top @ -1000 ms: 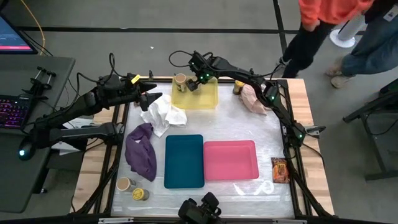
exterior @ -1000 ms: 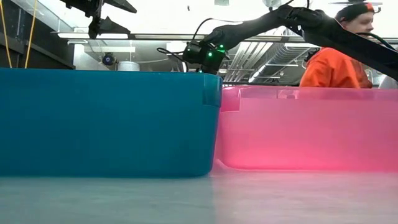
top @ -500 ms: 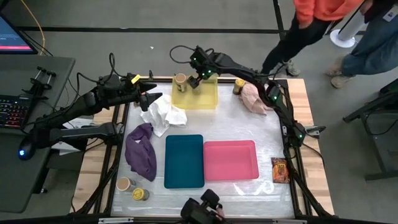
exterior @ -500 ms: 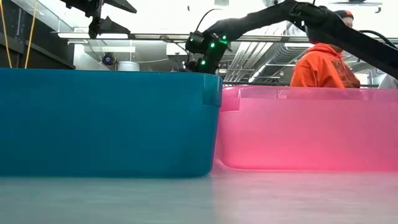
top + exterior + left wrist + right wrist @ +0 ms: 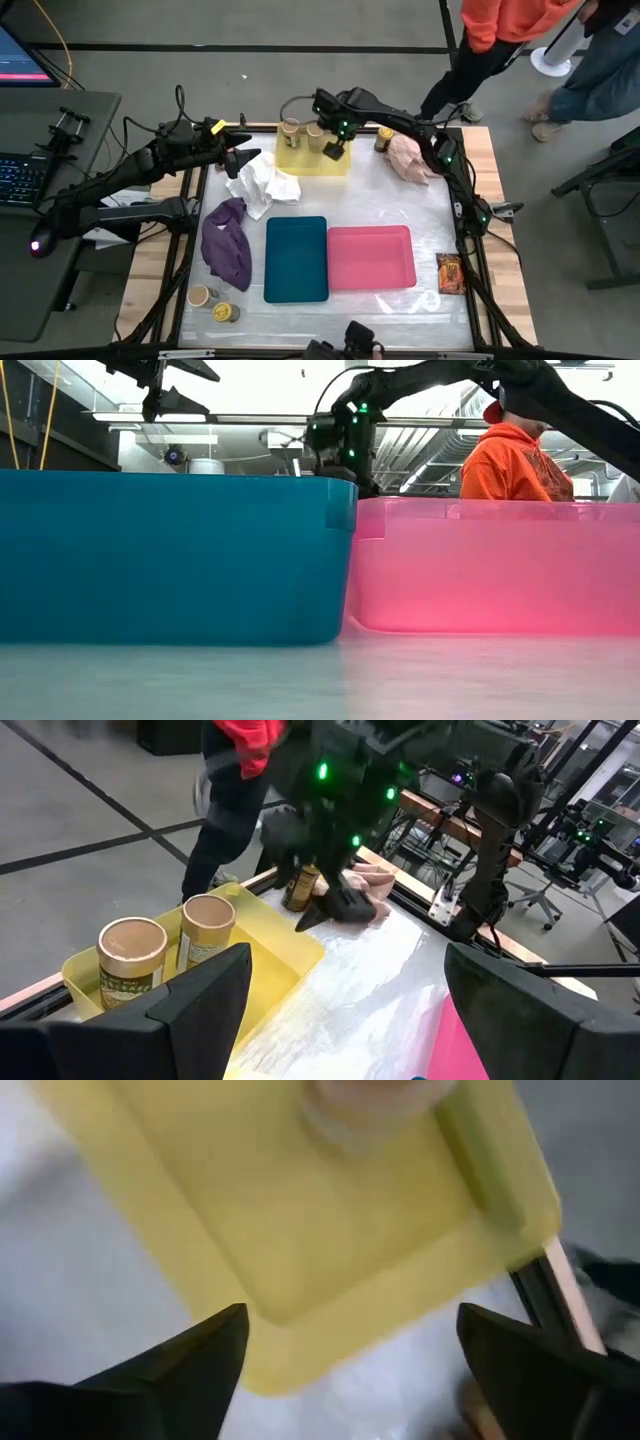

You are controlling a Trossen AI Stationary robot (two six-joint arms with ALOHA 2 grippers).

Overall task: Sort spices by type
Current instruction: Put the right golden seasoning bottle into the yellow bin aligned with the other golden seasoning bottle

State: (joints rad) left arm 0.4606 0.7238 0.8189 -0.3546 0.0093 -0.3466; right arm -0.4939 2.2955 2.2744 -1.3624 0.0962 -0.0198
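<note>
While earlier one tan-lid jar was standing in the yellow tray (image 5: pixel 300 162), two jars (image 5: pixel 316 134) are now sitting along its far edge; right gripper (image 5: pixel 333 151) is hovering open over the tray, empty. Left gripper (image 5: pixel 250 158) is waiting open beside the white cloth (image 5: pixel 264 186).

Yellow tray (image 5: pixel 312 160) at far edge of surface (image 5: pixel 500 200). Teal tray (image 5: pixel 296 259) touches pink tray (image 5: pixel 371 257). White cloth (image 5: pixel 262 184), purple cloth (image 5: pixel 228 243), pink cloth (image 5: pixel 408 158) lie around them.
</note>
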